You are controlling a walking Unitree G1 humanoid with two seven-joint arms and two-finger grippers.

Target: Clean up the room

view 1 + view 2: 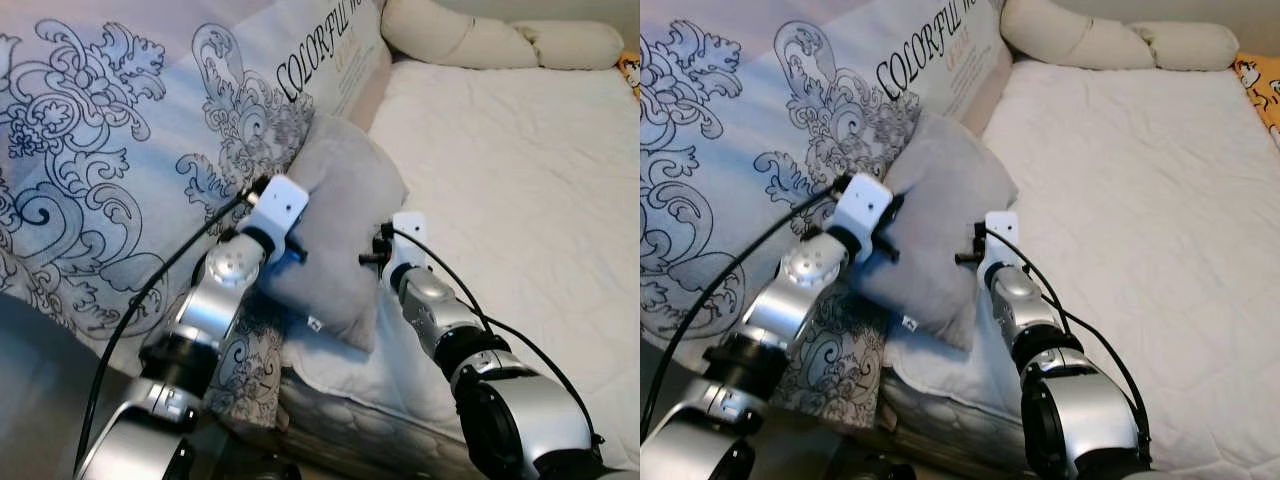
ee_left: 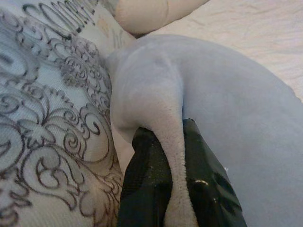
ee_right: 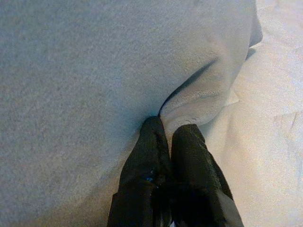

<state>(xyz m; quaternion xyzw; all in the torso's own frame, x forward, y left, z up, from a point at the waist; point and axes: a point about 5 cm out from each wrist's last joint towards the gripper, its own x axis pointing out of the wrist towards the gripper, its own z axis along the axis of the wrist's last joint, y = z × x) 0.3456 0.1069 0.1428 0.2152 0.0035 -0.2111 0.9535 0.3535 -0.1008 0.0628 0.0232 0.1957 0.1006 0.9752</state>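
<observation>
Both hands pinching grey pillow, white bed

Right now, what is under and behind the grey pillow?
The grey pillow, pinched by the left pincer and right pincer, lies on the white mattress at its edge and leans against the patterned quilt. Anything directly beneath it is covered.

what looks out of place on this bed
The grey pillow sits crumpled at the mattress edge, against the patterned duvet, both end effectors pinching its fabric.
</observation>
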